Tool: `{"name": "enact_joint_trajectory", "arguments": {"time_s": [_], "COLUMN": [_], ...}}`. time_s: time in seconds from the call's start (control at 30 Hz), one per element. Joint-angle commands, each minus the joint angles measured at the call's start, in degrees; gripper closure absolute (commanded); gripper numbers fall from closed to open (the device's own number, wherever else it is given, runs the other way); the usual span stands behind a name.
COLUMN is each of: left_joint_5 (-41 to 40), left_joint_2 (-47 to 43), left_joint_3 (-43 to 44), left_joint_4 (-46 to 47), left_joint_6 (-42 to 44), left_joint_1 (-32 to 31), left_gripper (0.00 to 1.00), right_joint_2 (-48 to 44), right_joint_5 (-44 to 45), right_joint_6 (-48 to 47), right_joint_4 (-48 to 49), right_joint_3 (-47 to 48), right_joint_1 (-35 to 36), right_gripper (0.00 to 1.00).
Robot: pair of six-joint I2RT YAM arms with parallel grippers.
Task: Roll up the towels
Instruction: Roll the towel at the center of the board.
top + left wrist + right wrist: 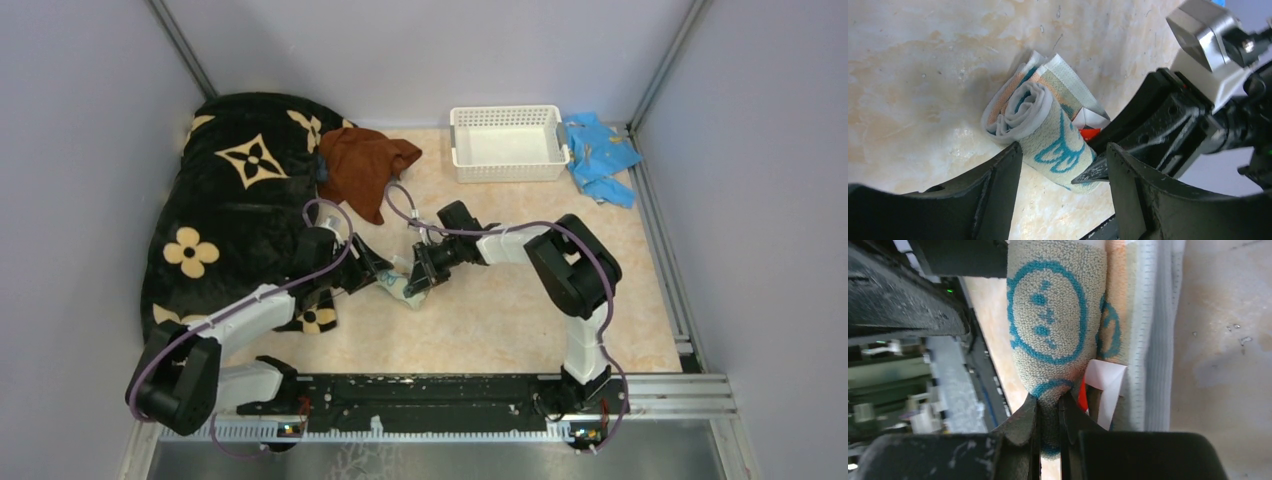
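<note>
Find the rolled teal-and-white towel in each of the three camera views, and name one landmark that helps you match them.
Top external: the teal-and-white towel lies near the picture's centre.
Left wrist: the towel fills the middle, its spiral end towards the camera.
Right wrist: the towel sits top centre, reaching down past the middle.
Shared landmark: the right gripper, shut on the towel's end.

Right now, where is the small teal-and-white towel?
In the top view, the teal-and-white towel lies rolled on the table, right of the black blanket, the right gripper shut on its end.
</note>
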Motion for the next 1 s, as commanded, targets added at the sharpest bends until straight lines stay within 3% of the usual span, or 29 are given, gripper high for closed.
{"name": "enact_joint_trajectory", "arguments": {"time_s": [0.0,0.23,0.37,0.57,0.8,0.97], "left_joint_5": [2.3,-1.4,-2.7,-3.0,-2.9,-2.7], "left_joint_2": [3.1,10.3,14.6,18.3,20.1,20.4], "left_joint_3": [-1.0,-1.1,0.2,1.4,1.4,1.8], "left_joint_4": [1.8,0.1,-0.9,-1.9,-2.5,-2.7], "left_joint_6": [-1.2,-3.0,-2.1,-0.9,-0.3,0.0], "left_joint_1": [0.0,0.0,0.0,-0.1,-0.3,-0.3], "left_gripper": [0.32,0.34,0.37,0.42,0.43,0.43], "right_joint_2": [5.4,9.1,5.7,-5.8,-17.1,-17.6], "right_joint_5": [-12.7,-9.6,-3.5,17.6,46.6,56.6], "right_joint_6": [9.8,9.1,5.4,-3.4,-14.8,-23.7], "right_joint_4": [5.3,1.0,-2.7,-9.7,-11.3,-7.3], "right_joint_3": [0.9,3.8,3.8,3.0,2.3,0.7], "right_joint_1": [-2.9,-3.5,-3.4,-0.5,11.7,21.0], "right_gripper": [0.99,0.94,0.81,0.54,0.46,0.43]}}
